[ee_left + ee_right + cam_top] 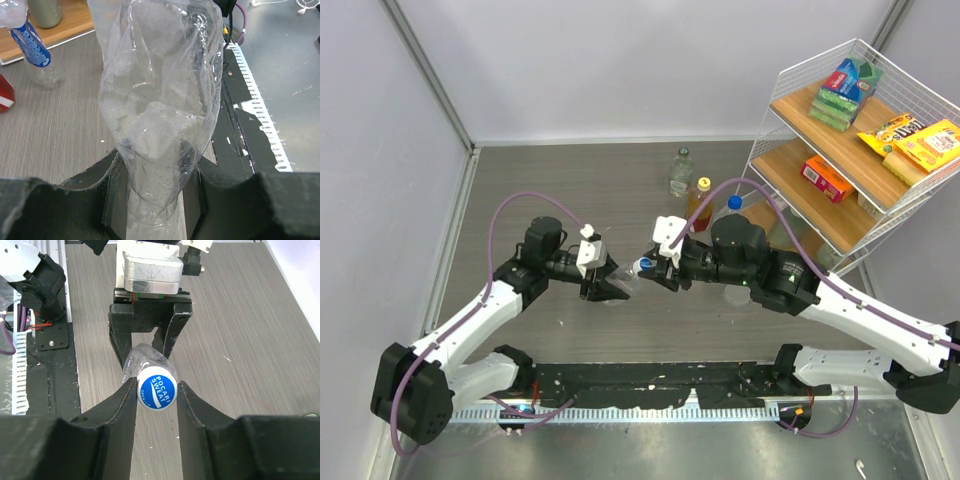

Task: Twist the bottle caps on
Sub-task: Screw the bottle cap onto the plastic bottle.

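Both arms on one clear bottle (160, 100), held roughly upright above the worktop (570, 180).
Left fingers (604, 290) are partly closed and clamp the crumpled body. Right fingers (658, 272) press both sides of the white, blue-centred cap (157, 388), which sits on the neck. Three more bottles (681, 172) stand near the wire shelf (860, 150).

left claw (608, 291): clamped on bottle (160, 100) | right claw (652, 270): pinching cap (157, 390)

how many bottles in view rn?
4. Held bottle in left hand, right hand on its cap; by the shelf: clear bottle, amber bottle, blue-capped bottle. Others may hide under the right arm.
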